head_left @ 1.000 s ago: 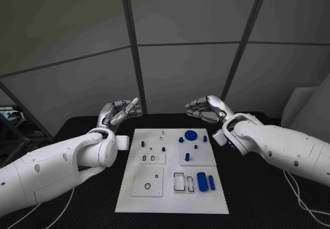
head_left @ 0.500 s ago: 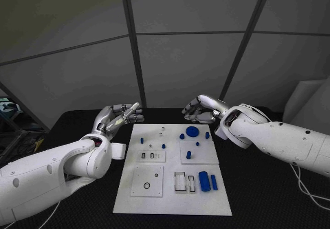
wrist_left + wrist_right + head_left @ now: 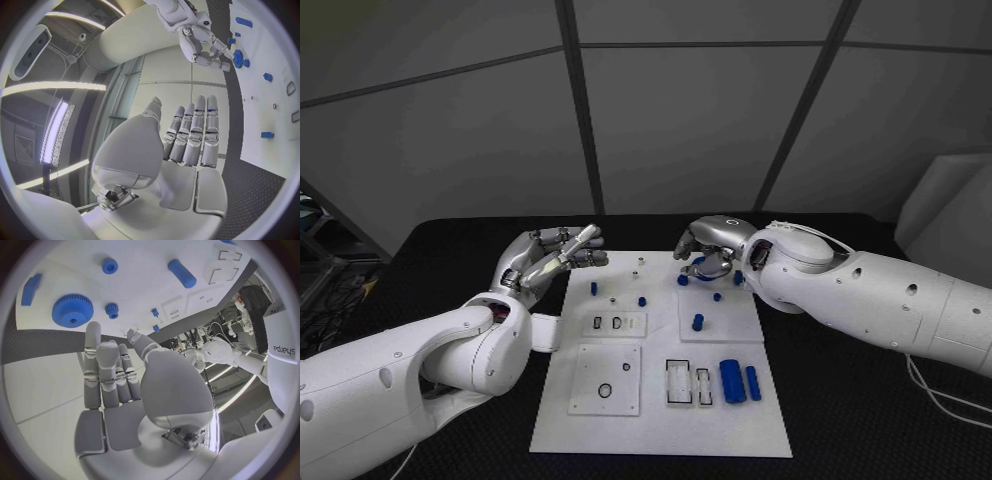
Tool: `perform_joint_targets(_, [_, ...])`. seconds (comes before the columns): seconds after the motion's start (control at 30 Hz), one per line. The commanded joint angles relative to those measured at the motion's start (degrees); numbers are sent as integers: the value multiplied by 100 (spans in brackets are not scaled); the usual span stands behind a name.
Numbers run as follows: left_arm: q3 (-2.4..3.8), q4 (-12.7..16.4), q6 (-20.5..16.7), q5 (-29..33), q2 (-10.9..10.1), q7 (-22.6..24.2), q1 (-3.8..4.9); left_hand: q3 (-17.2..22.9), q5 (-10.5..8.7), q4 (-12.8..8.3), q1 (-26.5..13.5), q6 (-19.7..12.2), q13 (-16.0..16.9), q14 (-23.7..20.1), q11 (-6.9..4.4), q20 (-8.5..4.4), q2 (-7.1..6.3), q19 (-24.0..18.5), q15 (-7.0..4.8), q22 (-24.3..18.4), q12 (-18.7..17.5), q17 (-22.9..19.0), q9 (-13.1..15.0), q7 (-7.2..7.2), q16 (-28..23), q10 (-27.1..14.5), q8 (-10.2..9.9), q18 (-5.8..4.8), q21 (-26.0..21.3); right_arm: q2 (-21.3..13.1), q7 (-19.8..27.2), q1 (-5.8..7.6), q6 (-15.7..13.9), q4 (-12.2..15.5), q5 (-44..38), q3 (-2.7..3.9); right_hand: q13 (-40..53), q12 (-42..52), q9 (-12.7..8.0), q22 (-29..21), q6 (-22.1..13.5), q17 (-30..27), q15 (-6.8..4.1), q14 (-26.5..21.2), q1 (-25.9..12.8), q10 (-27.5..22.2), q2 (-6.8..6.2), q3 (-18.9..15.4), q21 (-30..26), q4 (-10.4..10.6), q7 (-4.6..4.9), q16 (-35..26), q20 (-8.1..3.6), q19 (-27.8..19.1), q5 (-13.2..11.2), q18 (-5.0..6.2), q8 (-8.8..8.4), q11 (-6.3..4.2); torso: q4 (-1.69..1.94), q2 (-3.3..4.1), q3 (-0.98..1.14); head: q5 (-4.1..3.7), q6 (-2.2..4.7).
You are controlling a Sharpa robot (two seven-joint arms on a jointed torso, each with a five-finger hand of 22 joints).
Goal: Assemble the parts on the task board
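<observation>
we judge the assembly barely begun: both hands hold nothing, the right hand (image 3: 708, 250) with fingers apart just above the blue gear (image 3: 72, 310) at the far end of the task board (image 3: 661, 420), the left hand (image 3: 555, 252) spread beside that board's far corner. loose blue cylinders (image 3: 730, 381) lie well nearer us than either hand, beside open recesses (image 3: 676, 382) (what fits there we cannot tell).

Grey wall panels (image 3: 689, 120) divided by dark metal struts (image 3: 581, 110) rise behind the black table (image 3: 862, 400); a white board (image 3: 949, 200) leans alongside.
</observation>
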Motion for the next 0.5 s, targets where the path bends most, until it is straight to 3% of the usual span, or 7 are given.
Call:
perform_joint_targets(0.03, [7, 39, 111, -66, -5, 5, 5, 2, -36, -33, 56, 11, -9, -14, 10, 23, -16, 34, 33, -5, -11, 6, -5, 11, -39, 31, -27, -143, -19, 9, -354, 16, 336, 25, -517, 5, 8, 6, 1, 354, -50, 437, 20, 251, 22, -51, -68, -12, 339, 50, -11, 420, 54, 23, -29, 29, -19, 9, 22, 94, -18, -20, -12])
perform_joint_targets(0.5, [7, 44, 132, -66, -26, -17, 5, 0, -35, -42, 62, 11, -9, -19, 13, 26, -11, 36, 36, -10, -24, 10, -5, 14, -56, 30, -37, -143, -24, 58, -408, 16, 616, 0, -594, 5, 15, 12, 1, 973, -127, 1048, 28, 244, 57, -96, -78, -38, 879, 110, -22, 985, 76, 113, -24, -43, -20, 18, 30, 154, -7, -24, -14])
